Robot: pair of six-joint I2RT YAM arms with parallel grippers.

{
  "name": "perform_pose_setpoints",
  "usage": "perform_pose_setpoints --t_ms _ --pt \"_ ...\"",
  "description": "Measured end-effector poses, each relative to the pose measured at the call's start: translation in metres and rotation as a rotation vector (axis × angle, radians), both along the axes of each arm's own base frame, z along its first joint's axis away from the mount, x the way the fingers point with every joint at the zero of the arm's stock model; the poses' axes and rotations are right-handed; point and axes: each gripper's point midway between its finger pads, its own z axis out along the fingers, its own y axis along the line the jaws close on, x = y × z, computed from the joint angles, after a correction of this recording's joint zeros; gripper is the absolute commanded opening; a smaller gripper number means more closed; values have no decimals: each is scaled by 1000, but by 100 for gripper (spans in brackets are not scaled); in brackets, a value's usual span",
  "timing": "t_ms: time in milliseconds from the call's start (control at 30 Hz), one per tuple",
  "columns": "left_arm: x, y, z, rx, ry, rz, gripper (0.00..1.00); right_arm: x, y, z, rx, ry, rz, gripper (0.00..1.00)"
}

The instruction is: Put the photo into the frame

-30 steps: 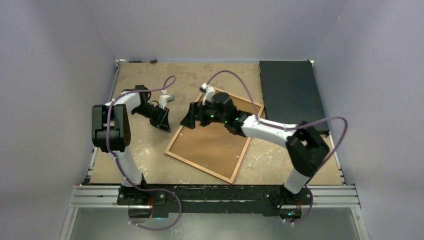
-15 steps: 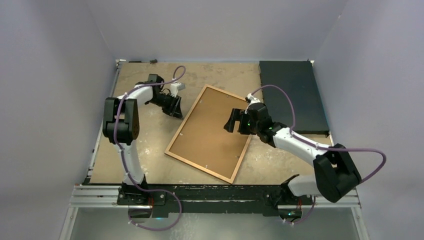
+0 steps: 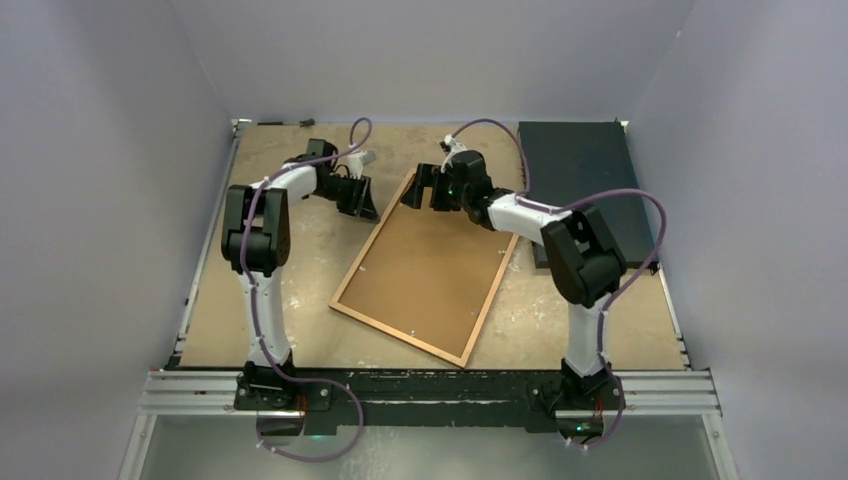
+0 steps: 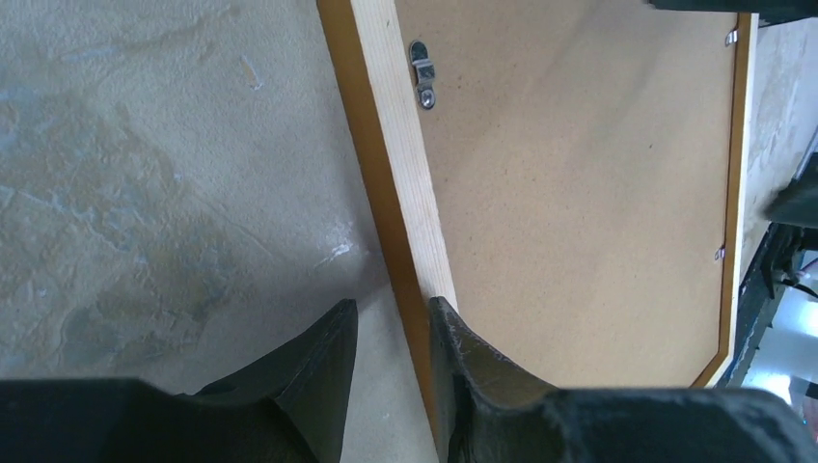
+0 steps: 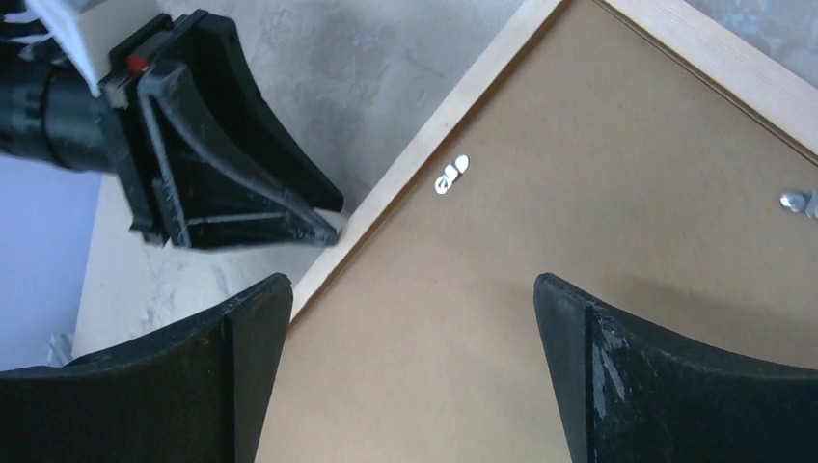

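Tabletop (image 3: 290, 290) holds the frame (image 3: 430, 265); wrist and top views show its metal clips (image 4: 422, 73)

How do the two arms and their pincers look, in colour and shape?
The left arm and right arm have white links and black joints, each trailed by a purple cable. The left pincer and right pincer have black wedge-shaped fingers; the left shows a small red mark.

- The frame (image 3: 430, 265) lay back-up and askew on the table (image 3: 290, 290).
- The slab (image 3: 580, 180) lay to the right of the frame, beyond its far end.
- The left gripper (image 4: 391, 318) sat just beside the frame's left edge, near the far corner.
- The right gripper (image 5: 415, 289) hung over the frame's far corner.
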Motion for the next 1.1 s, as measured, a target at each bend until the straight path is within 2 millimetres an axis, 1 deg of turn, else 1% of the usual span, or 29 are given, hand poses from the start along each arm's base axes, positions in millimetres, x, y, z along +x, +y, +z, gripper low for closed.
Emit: perform_pose_setpoints --t_ms 167,333,500,700,1100 --pt "1 -6 1 -25 1 -3 29 22 19 -23 13 17 30 95" --pt "0 -9 1 -43 5 -13 23 31 30 -43 22 41 50 94" --pt "-1 -11 2 -60 11 -18 21 40 38 -38 53 18 55 94" --pt "-1 -12 2 -63 11 -19 20 45 46 -40 92 18 58 93" --pt "-1 -11 1 -62 9 -21 18 37 61 -35 180 55 86 92"
